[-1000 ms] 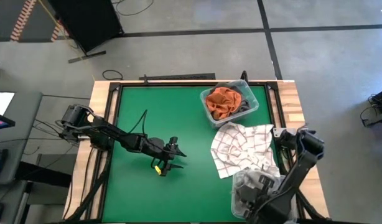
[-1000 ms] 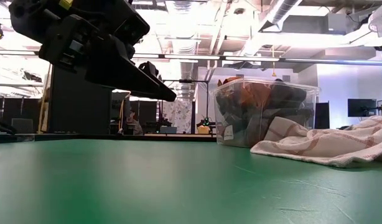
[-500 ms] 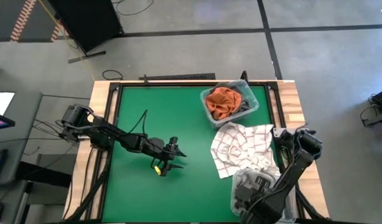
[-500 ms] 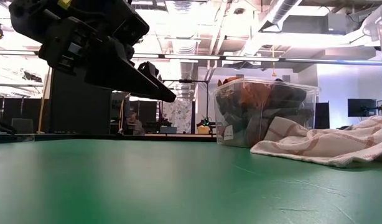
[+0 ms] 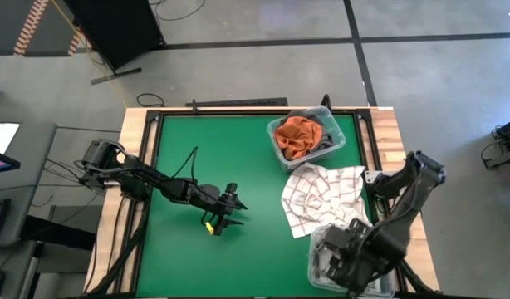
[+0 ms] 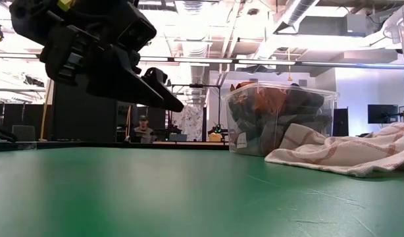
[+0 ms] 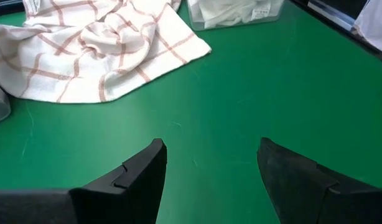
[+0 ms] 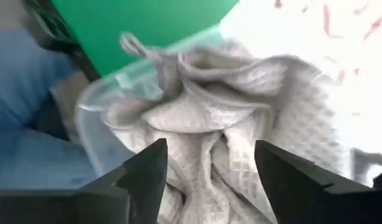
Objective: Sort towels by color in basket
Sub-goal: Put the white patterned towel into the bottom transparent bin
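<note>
The white towel with reddish grid lines (image 5: 326, 199) (image 7: 97, 50) lies crumpled and spread on the green table, right of centre. A clear basket (image 5: 305, 137) (image 6: 281, 118) at the far right holds a rust orange towel (image 5: 295, 137) and a dark grey one (image 5: 326, 137). A second clear basket (image 5: 317, 253) at the near right holds a pale grey-white towel (image 8: 234, 124). My right gripper (image 8: 209, 168) (image 5: 346, 257) hangs open just above that towel, pointing down. My left gripper (image 5: 230, 212) (image 7: 209, 149) is open above bare table at mid-table.
Wooden table borders run along the left and right edges (image 5: 392, 141). The green surface (image 5: 205, 149) left of the baskets and the gridded towel is bare. In the low view a person (image 6: 143, 128) stands in the room behind the table.
My right arm has shifted above the near-right basket, its elbow swinging toward the table's far right; the gripper stays over the basket. The gridded towel and the far basket have kept their places.
</note>
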You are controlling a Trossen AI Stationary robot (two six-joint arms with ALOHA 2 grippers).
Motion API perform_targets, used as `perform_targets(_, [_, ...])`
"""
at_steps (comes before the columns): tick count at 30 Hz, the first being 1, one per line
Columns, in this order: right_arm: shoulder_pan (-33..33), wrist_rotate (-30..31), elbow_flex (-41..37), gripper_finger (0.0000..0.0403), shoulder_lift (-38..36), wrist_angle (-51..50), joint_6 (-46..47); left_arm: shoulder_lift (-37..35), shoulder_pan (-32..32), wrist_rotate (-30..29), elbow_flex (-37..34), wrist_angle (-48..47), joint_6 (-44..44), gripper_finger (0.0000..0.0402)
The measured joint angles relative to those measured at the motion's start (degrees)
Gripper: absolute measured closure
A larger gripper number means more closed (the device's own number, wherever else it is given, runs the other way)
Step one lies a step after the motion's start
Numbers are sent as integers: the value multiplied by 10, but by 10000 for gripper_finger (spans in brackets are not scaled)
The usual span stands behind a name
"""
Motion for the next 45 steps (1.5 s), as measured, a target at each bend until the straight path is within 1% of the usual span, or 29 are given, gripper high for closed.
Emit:
perform_targets(3, [0,35,0,134,-38,-1,0,0,0,0,0,-11,6,162])
perform_targets(6, [0,99,0,132,-71,-14,-3,0,0,0,0,-22,12,162])
perform_targets(9, [-8,160,1,132,-97,-56,-3,0,0,0,0,-32,15,162])
perform_targets(11, [-22,182,1,132,-105,-98,7,0,0,0,0,-37,15,162])
perform_targets(13, [-47,184,-1,132,-106,-114,-4,0,0,0,0,-44,17,162])
perform_targets(17, [-110,184,-21,132,-110,-109,-77,0,0,0,0,-53,17,162])
perform_targets(22, [-197,172,-74,132,-111,-105,-145,0,0,0,0,-56,17,162])
perform_targets(26, [-258,171,-125,132,-113,-70,-190,0,0,0,0,-57,16,162])
perform_targets(29, [-304,146,-175,132,-123,-15,-202,0,-3,0,0,-60,16,162])
perform_targets(35, [-397,30,-296,132,-154,123,-207,0,-14,0,0,-60,21,162])
perform_targets(39, [-443,-43,-354,132,-159,183,-230,0,-19,0,0,-60,21,162])
perform_targets(42, [-469,-74,-388,132,-158,221,-249,0,-21,0,0,-60,21,162])
perform_targets(45, [-489,-90,-410,131,-158,248,-266,0,-22,0,0,-60,21,162])
